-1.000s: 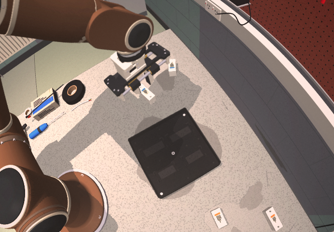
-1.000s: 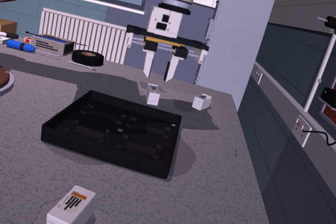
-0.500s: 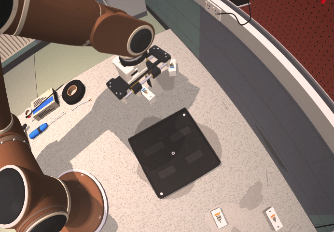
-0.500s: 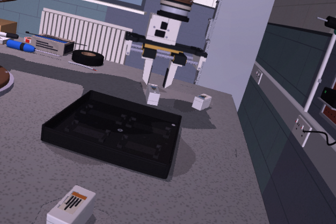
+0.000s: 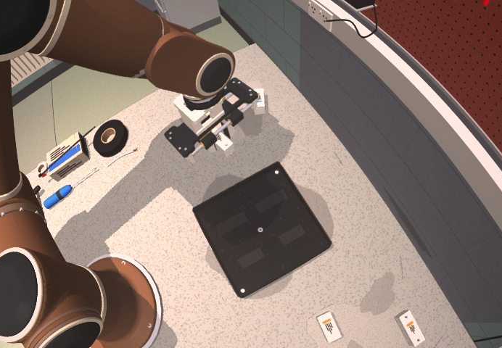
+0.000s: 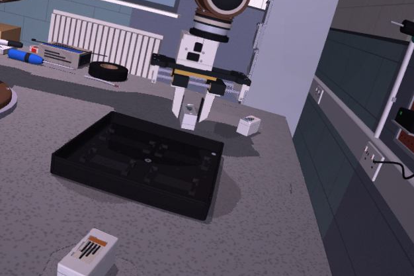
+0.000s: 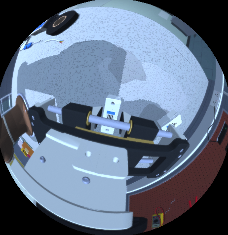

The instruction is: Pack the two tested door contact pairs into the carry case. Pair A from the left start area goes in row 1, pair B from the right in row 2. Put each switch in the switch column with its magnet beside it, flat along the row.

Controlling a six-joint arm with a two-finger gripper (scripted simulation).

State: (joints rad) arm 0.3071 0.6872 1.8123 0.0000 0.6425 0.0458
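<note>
A white blue-labelled contact piece (image 6: 189, 116) (image 7: 110, 114) (image 5: 226, 144) lies on the bench just beyond the far edge of the black carry case (image 6: 138, 161) (image 5: 262, 228). My gripper (image 6: 192, 118) (image 7: 110, 123) is lowered around this piece and stands open, holding nothing. The other blue-labelled piece (image 6: 248, 125) (image 5: 260, 101) (image 7: 172, 121) lies a little to the right of it. The case's four recesses are empty. Two orange-labelled pieces (image 5: 328, 326) (image 5: 411, 328) lie at the near end of the bench, one of them close to the second side camera (image 6: 87, 255).
My arm's base (image 5: 124, 303) stands at the bench's left side. A roll of black tape (image 5: 110, 138), a meter box (image 5: 67, 156), a blue screwdriver (image 5: 57, 196) and a short wire lie far left. A wall with a socket (image 6: 372, 160) runs along the right edge.
</note>
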